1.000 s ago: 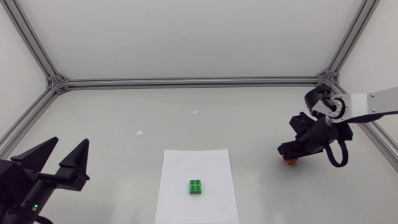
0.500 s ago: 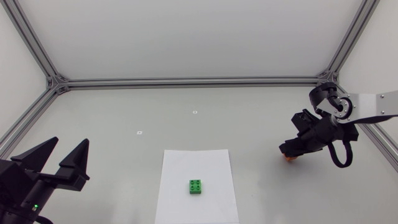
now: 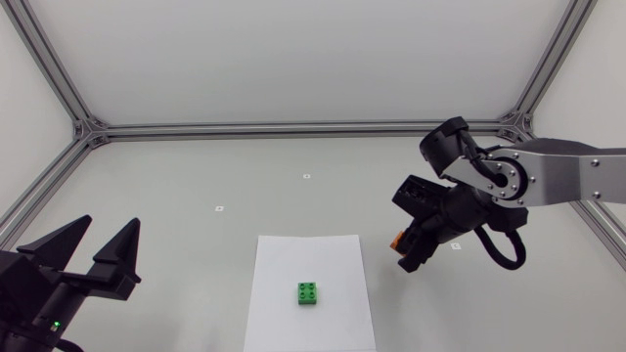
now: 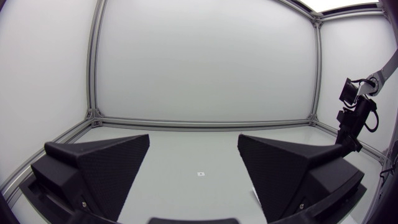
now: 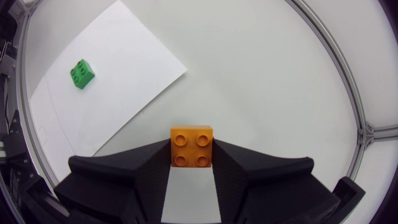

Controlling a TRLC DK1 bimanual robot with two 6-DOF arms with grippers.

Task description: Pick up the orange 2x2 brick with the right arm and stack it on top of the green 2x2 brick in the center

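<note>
The orange 2x2 brick [image 5: 191, 147] sits studs-up between the fingers of my right gripper [image 5: 191, 163], which is shut on it and holds it above the table. From overhead only a sliver of the orange brick [image 3: 396, 239] shows at the right gripper [image 3: 406, 252], right of the paper. The green 2x2 brick [image 3: 309, 293] lies on a white paper sheet [image 3: 323, 259] at centre front; the right wrist view shows the green brick [image 5: 82, 73] well ahead of the fingers. My left gripper [image 3: 90, 256] rests open at the front left, nothing between its fingers [image 4: 99, 168].
Aluminium frame rails [image 3: 293, 128] border the table at the back and sides. Two small markers [image 3: 306, 176] lie on the grey surface behind the paper.
My right arm has lifted the orange brick off the table at the right and carried it leftward toward the paper. The left arm has not moved.
</note>
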